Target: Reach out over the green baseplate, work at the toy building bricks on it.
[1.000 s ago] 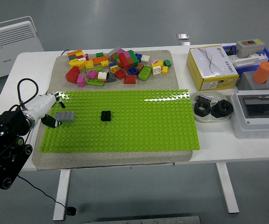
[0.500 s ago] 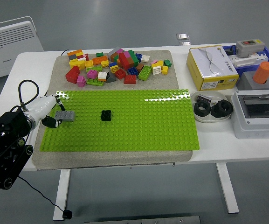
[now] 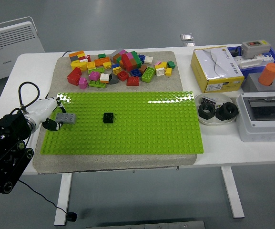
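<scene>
Black left arm (image 3: 6,148), looped black cable (image 3: 23,93), white hand (image 3: 44,110)

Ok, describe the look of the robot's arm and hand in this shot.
Only the left arm shows: blocky black segments with round joints and bolts. A black cable loops over the wrist. The left hand has a glossy white shell with dark fingertips.

The left arm reaches in from the lower left; its left hand (image 3: 49,116) is low, fingers curled.
</scene>
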